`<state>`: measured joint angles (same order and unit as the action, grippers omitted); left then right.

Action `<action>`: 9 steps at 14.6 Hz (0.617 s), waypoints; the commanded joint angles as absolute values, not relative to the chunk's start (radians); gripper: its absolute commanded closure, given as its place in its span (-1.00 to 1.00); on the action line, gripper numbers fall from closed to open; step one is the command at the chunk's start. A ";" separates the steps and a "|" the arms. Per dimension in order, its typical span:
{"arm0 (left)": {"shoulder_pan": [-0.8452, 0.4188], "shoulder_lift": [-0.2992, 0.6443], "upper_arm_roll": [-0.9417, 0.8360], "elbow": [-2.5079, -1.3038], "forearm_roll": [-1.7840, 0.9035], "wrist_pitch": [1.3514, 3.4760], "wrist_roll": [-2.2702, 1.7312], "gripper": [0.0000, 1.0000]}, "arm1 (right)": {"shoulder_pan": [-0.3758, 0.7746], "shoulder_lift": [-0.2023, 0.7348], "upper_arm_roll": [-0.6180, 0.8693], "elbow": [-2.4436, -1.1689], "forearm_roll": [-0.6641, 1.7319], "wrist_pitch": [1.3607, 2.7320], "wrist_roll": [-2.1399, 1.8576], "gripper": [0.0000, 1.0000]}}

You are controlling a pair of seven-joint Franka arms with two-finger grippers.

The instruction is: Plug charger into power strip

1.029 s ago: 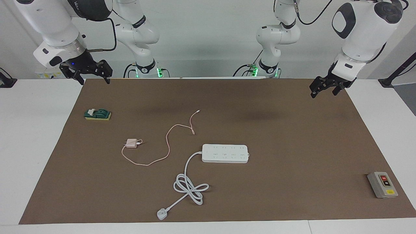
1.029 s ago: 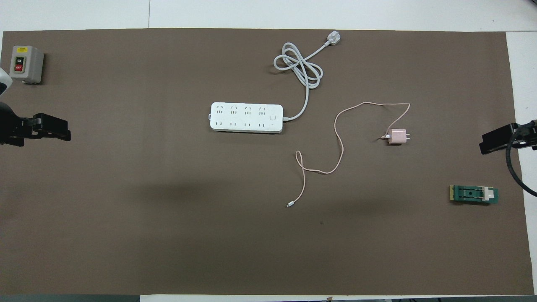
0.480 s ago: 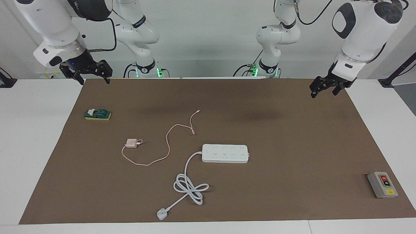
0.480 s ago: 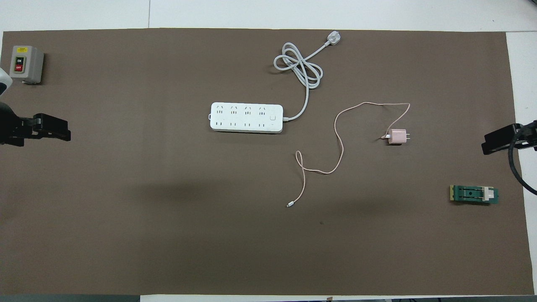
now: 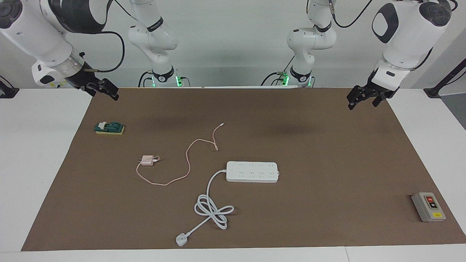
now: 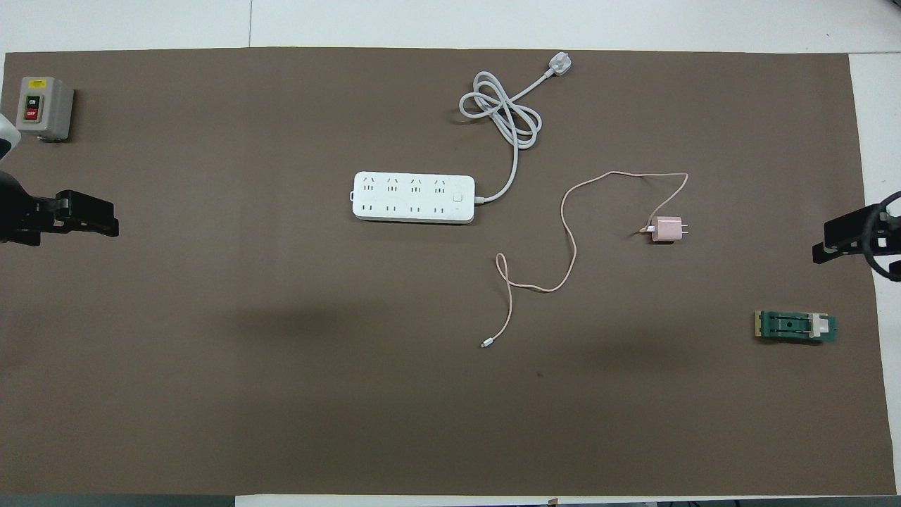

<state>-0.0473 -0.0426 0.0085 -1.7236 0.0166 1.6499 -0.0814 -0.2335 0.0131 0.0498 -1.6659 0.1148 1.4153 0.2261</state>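
Note:
The charger (image 5: 147,160) (image 6: 666,229), a small pink cube, lies on the brown mat toward the right arm's end. Its thin pink cable (image 5: 188,160) snakes toward the robots and ends in a white connector (image 5: 222,124). The power strip (image 5: 252,171) (image 6: 413,197) lies flat mid-table, sockets up, a little farther from the robots than the charger. My right gripper (image 5: 109,91) (image 6: 825,243) hangs open and empty over the mat's edge at its own end. My left gripper (image 5: 362,104) (image 6: 112,222) waits open and empty over the mat's other end.
The strip's thick white cord (image 5: 213,208) coils farther from the robots and ends in a white plug (image 5: 181,239). A green block (image 5: 109,128) sits below the right gripper. A grey button box (image 5: 428,206) stands at the left arm's end.
The right gripper has turned at the wrist and come down a little. The left arm, charger and power strip have not moved.

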 commanded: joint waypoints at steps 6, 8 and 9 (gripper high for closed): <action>-0.051 -0.048 0.014 -1.726 0.008 1.637 -0.092 -1.00 | -0.344 0.181 0.058 -1.733 0.359 1.503 0.589 -1.00; -0.052 -0.048 0.014 -1.726 0.008 1.637 -0.092 -1.00 | -0.347 0.196 0.058 -1.772 0.422 1.546 0.679 -1.00; -0.051 -0.048 0.014 -1.726 0.008 1.638 -0.092 -1.00 | -0.356 0.230 0.057 -1.772 0.467 1.554 0.714 -1.00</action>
